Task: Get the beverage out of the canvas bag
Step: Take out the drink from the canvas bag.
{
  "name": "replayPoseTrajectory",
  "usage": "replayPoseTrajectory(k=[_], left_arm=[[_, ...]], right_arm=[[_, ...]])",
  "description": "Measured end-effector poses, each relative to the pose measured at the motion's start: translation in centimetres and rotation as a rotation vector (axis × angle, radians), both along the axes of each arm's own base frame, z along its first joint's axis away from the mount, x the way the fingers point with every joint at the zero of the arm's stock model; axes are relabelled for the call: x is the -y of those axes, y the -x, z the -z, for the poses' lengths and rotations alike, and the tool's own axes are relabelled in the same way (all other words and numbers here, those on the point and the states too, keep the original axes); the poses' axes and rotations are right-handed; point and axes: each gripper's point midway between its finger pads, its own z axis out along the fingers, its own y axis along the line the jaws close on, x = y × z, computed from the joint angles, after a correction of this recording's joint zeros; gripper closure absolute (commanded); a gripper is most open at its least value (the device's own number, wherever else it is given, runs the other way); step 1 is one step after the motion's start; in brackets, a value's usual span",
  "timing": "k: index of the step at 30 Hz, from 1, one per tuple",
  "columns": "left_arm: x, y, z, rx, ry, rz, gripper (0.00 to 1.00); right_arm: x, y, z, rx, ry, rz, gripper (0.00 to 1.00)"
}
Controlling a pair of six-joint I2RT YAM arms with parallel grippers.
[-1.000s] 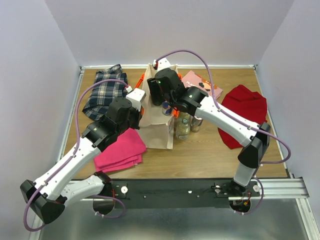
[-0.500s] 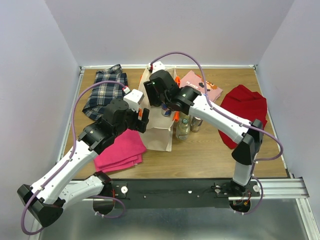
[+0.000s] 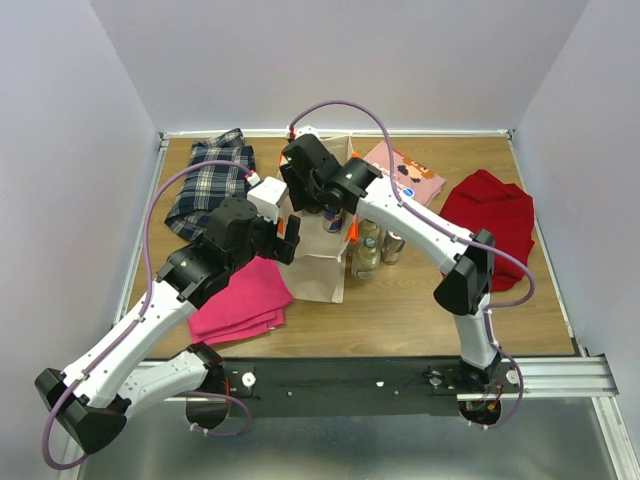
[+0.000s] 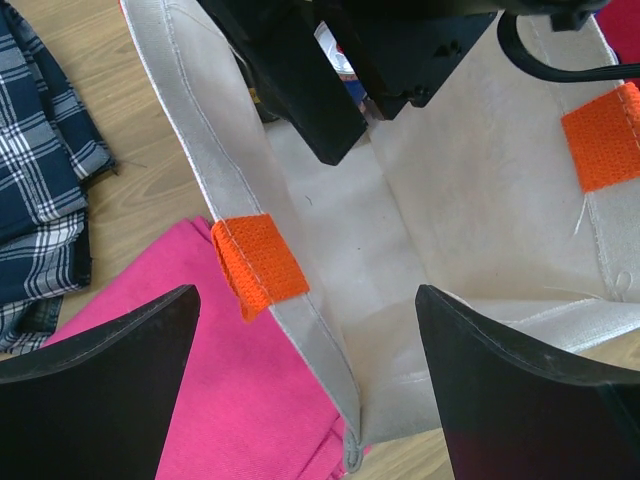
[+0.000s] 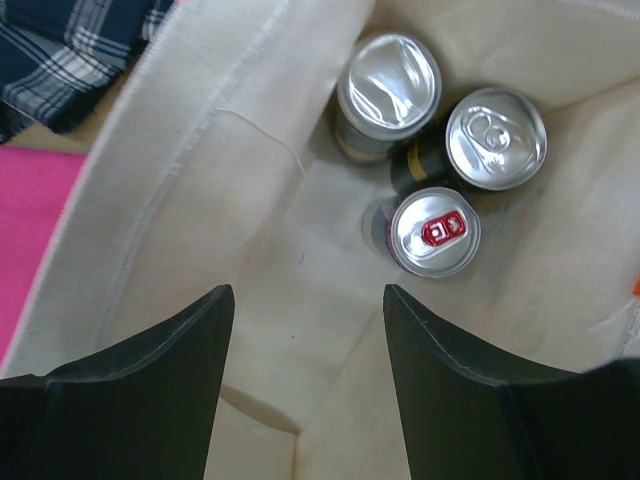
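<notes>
The beige canvas bag (image 3: pixel 318 268) with orange handles (image 4: pixel 258 264) stands upright mid-table, its mouth open. Three beverage cans stand on its floor: a silver-topped one (image 5: pixel 390 85), a second (image 5: pixel 496 125), and one with a red tab (image 5: pixel 435 232). My right gripper (image 3: pixel 316 196) hangs over the bag's mouth, pointing down. In the right wrist view it (image 5: pixel 308 290) is open, with only bag floor between its fingers and the cans ahead of them. My left gripper (image 3: pixel 284 240) is open wide at the bag's left rim. The rim and handle lie between its fingers (image 4: pixel 306 300), untouched.
Glass bottles (image 3: pixel 366 255) stand against the bag's right side. A folded pink cloth (image 3: pixel 240 300) lies left of the bag, a plaid cloth (image 3: pixel 212 185) at the back left, a red cloth (image 3: pixel 490 225) to the right, and a pink packet (image 3: pixel 405 170) behind.
My left gripper has opened and let go of the bag's left rim. The right arm has moved lower over the bag's mouth.
</notes>
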Motion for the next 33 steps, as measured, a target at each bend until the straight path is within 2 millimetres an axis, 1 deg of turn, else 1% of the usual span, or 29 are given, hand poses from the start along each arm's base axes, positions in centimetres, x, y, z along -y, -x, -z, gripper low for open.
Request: replayPoseTrajectory(k=[4, 9, 11, 14, 19, 25, 28, 30, 33], left_arm=[[0.3, 0.1, 0.2, -0.005, 0.006, 0.017, 0.01], [0.6, 0.4, 0.4, -0.013, 0.007, 0.038, 0.01], [0.6, 0.4, 0.5, -0.015, 0.008, 0.043, 0.01], [0.7, 0.4, 0.5, -0.014, 0.007, 0.046, 0.01], [0.8, 0.3, 0.4, -0.007, 0.010, 0.048, 0.01], [0.9, 0.1, 0.6, -0.007, -0.001, 0.051, 0.01], [0.9, 0.0, 0.8, -0.010, -0.008, 0.053, 0.01], [1.0, 0.0, 0.8, -0.011, -0.011, 0.054, 0.01], [1.0, -0.1, 0.9, -0.012, -0.014, 0.055, 0.01]], right_arm=[[1.2, -0.2, 1.7, -0.054, 0.013, 0.032, 0.30], [3.8, -0.5, 4.5, -0.127, 0.032, 0.077, 0.28], [4.6, -0.8, 5.4, -0.147, 0.036, 0.093, 0.28], [5.4, -1.4, 6.2, -0.156, 0.039, 0.110, 0.23], [5.1, -2.0, 6.2, -0.131, 0.032, 0.095, 0.17], [4.9, -2.7, 5.7, -0.103, 0.032, 0.079, 0.17], [4.8, -3.4, 5.6, -0.093, 0.034, 0.082, 0.17], [4.7, -3.7, 5.7, -0.089, 0.039, 0.085, 0.17], [4.8, -3.9, 6.6, -0.095, 0.060, 0.086, 0.17]])
